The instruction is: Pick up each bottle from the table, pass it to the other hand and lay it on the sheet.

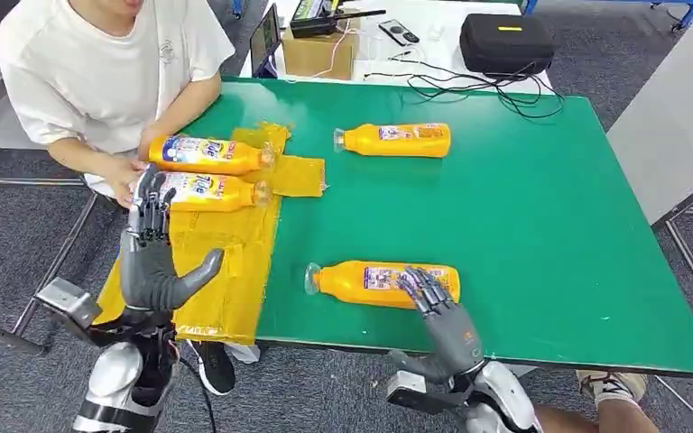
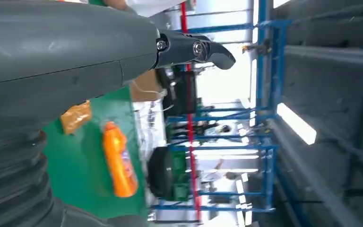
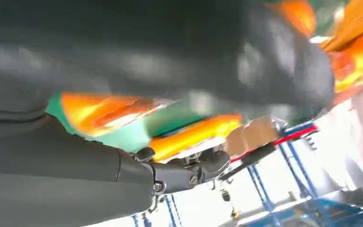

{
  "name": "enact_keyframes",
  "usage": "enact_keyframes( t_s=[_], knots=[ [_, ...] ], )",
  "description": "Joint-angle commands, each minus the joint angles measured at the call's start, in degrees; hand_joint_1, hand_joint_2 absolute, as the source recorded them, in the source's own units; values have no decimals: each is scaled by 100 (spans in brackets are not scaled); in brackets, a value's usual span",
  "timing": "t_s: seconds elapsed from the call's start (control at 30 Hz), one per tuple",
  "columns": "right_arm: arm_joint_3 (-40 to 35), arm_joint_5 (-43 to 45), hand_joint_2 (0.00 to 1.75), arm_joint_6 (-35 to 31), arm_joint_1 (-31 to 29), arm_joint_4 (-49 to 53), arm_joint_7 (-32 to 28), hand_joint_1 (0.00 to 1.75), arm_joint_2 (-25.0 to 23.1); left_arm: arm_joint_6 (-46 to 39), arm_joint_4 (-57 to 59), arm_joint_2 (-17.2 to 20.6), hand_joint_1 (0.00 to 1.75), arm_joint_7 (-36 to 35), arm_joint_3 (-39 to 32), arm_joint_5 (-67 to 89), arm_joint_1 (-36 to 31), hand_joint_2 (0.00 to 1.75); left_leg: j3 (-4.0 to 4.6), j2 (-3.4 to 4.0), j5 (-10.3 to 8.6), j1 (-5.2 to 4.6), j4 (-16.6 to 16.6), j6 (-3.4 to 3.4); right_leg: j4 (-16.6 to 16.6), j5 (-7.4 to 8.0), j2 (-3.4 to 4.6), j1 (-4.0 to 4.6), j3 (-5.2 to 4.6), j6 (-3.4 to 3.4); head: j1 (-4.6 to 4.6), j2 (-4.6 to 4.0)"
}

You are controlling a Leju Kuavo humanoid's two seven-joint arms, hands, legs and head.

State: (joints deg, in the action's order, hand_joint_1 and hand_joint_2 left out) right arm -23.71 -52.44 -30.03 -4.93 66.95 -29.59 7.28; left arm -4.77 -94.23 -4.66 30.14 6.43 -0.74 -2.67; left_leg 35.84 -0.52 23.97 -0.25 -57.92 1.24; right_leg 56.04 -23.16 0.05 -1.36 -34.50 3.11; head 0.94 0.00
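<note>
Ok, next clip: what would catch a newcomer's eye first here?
Four orange bottles on the green table: two lie on the yellow sheet at the left, one far bottle at mid-table, and one near bottle under the right hand. The left hand is raised open over the sheet.

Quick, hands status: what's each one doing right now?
Left robot hand: open, holding nothing, above the yellow sheet.
Right robot hand: fingers on the near bottle; open, not gripping it.

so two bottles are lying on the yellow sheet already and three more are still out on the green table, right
Not quite. In the head view, two bottles lie on the yellow sheet, but only two remain on the green table: the far bottle, and the near bottle by the right hand.
</note>
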Motion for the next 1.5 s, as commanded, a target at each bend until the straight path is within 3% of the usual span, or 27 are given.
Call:
enact_keyframes(
  t_s=[0.03,0.13,0.37,0.53,0.73,0.93,1.5],
  knots=[
    [897,-458,175,353,132,162,499,0,187,-104,-723,-346,0,228,-270,-131,368,175,-37,6,23,14,-8,-16,5,-21,-1,17,38,-26,2,0],
    [925,-524,175,534,90,68,609,0,185,-182,-660,-322,0,166,-271,-37,334,175,-42,5,25,15,-8,-12,0,-22,-2,18,46,-22,2,0],
    [649,-722,175,724,-1100,-1427,519,0,1,-343,-143,-359,0,99,-115,83,-157,175,-33,21,10,11,-2,-11,-2,-3,15,12,32,-18,0,0],
    [459,-739,175,823,-1464,-1754,549,0,-146,-376,23,-373,0,87,-85,83,-301,175,-32,15,0,10,5,-7,-6,2,9,11,31,-16,0,0],
    [133,-741,175,1059,-2199,-2923,604,0,-344,-443,434,-352,0,59,-86,54,-551,175,-27,15,-3,7,2,-2,1,3,8,8,24,-11,0,0],
    [-15,-699,175,1343,-2387,-3357,606,0,-385,-458,471,-317,0,46,-116,17,-553,175,-23,10,-6,5,4,-1,1,3,4,5,22,-7,0,0],
    [-15,-699,175,1343,-2387,-3357,606,0,-385,-458,471,-317,0,46,-116,17,-553,175,-39,9,-2,11,2,-5,-2,-1,0,11,38,-14,0,0]
  ],
)
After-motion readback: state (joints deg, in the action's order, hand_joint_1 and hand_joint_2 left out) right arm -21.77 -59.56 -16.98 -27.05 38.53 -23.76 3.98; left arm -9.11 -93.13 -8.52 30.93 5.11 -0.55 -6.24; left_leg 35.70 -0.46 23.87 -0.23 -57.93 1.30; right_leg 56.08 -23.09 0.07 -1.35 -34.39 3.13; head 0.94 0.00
